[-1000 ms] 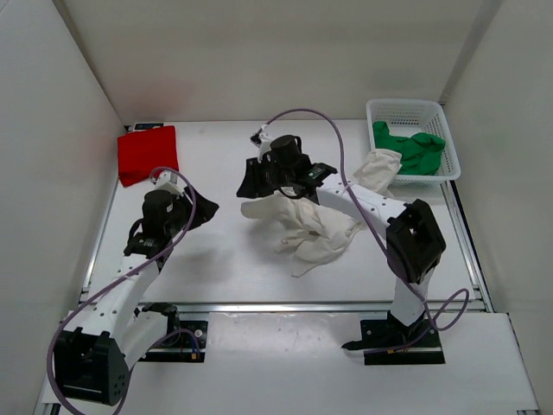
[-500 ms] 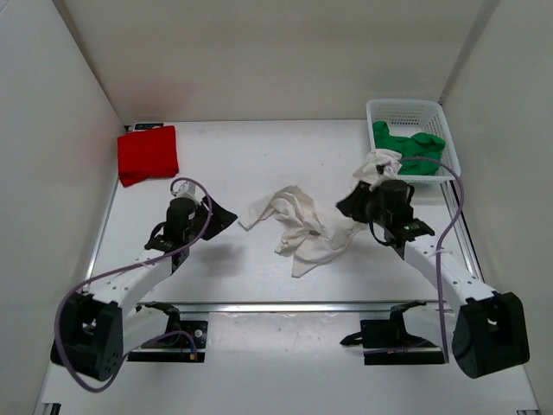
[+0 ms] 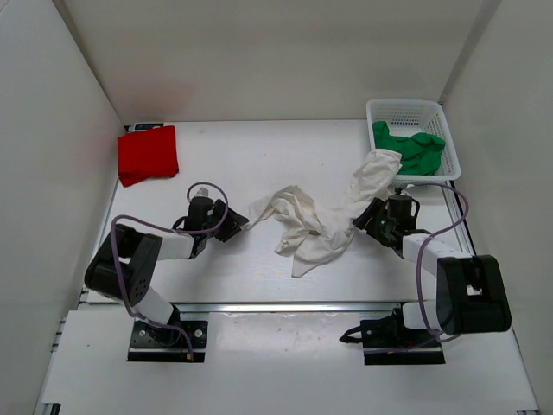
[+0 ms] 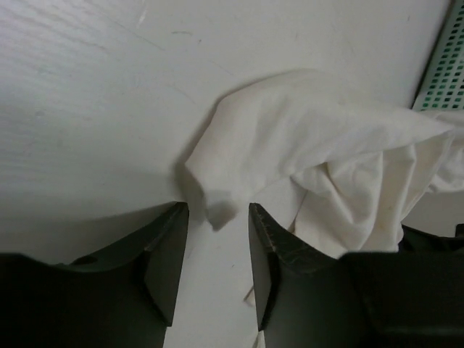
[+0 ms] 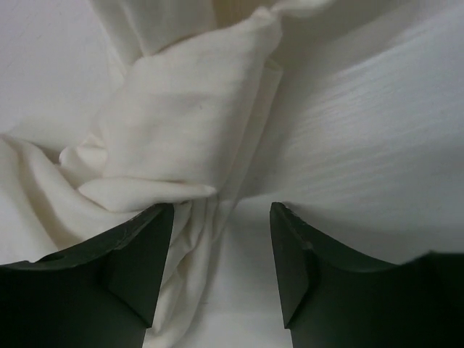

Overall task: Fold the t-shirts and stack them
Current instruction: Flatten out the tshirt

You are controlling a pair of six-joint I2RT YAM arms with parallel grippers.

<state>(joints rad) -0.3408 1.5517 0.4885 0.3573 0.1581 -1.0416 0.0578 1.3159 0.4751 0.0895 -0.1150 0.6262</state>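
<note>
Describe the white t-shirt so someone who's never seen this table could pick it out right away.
On the white table, look at the middle. The white t-shirt lies there crumpled and unfolded, one end reaching toward the mesh basket at the far right corner. The red t-shirt is a neat square at the far left, and the green t-shirt sits inside the basket.

Passage is blocked by 1 crumpled white cloth t-shirt; bare white tabletop is left beyond it.

lab test cell: white enclosure walls, table
</note>
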